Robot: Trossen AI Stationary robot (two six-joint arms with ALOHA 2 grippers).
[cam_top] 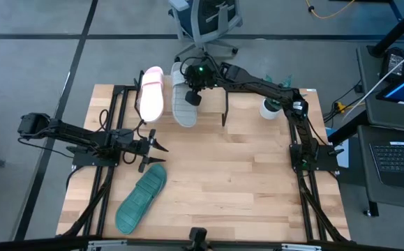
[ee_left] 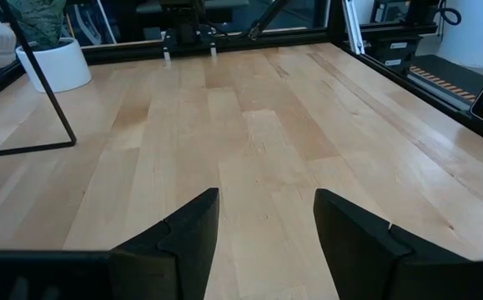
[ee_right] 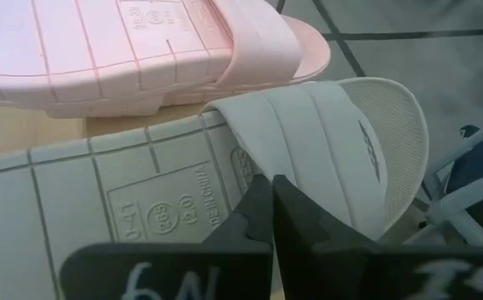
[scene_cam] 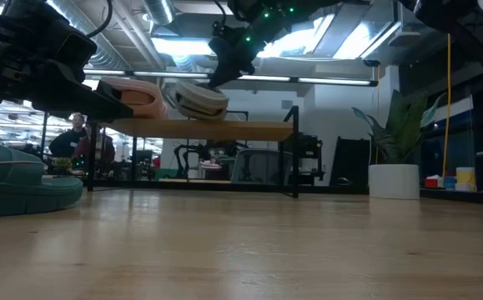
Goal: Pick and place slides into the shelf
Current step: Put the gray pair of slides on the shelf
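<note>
Moulded into the sole of the grey slide [ee_right: 141,200] are the words "MADE IN CHINA" and what looks like the size marks 40-41, 265 and 12.0; the stamp on the pink slide [ee_right: 141,42] beside it is too faint to read. Both slides lie on the shelf [cam_top: 208,104] at the far edge of the counter [cam_top: 243,174], the pink one at its left end and the grey one just beside it. The right pincer [ee_right: 270,208] is closed on the grey slide's strap. The teal slide [cam_top: 141,199] lies on the counter's light wooden planks near the front left. The left pincer [ee_left: 266,225] hovers open over the counter, just above the teal slide. A white pot [cam_top: 269,108] with a plant stands by the shelf's right end. Beyond the counter are a grey floor, an office chair [cam_top: 205,21] and a laptop [cam_top: 397,150] at the right.
</note>
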